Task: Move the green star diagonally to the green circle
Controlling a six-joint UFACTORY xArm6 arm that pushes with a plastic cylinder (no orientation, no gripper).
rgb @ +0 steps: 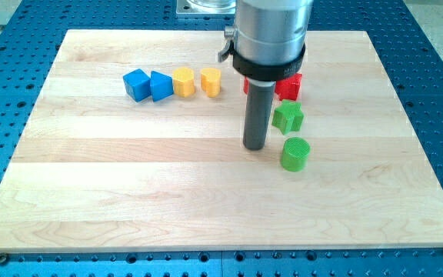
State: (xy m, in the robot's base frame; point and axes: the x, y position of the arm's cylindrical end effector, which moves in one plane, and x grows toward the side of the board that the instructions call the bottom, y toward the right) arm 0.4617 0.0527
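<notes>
My tip (pixel 254 147) sits just right of the frame's centre, planted on the wooden board (pixel 129 200). It is a plain rod, so it has no opening to speak of and holds nothing; it can only push.

The green star (pixel 288 117) lies just to the right of the rod and slightly above the tip, close beside the shaft; I cannot tell whether they touch. The green circle (pixel 294 154) sits just below the star and a touch to the right, near it but apart. I judge the tip stands on the star's left side because a shove from there would send it rightward, shifting it to a diagonal spot relative to the circle rather than straight above it.

Behind the rod, in the upper middle, 1 or 2 red blocks (pixel 288 86) are partly hidden by the arm's housing, so their shape is unclear. In the upper left, a row of 4 stands well away: 2 blue blocks (pixel 136 84) (pixel 161 85), a yellow block (pixel 183 81) and another yellow block (pixel 211 81). They play no part here.

My worry is the star knocking the circle or the reds.
</notes>
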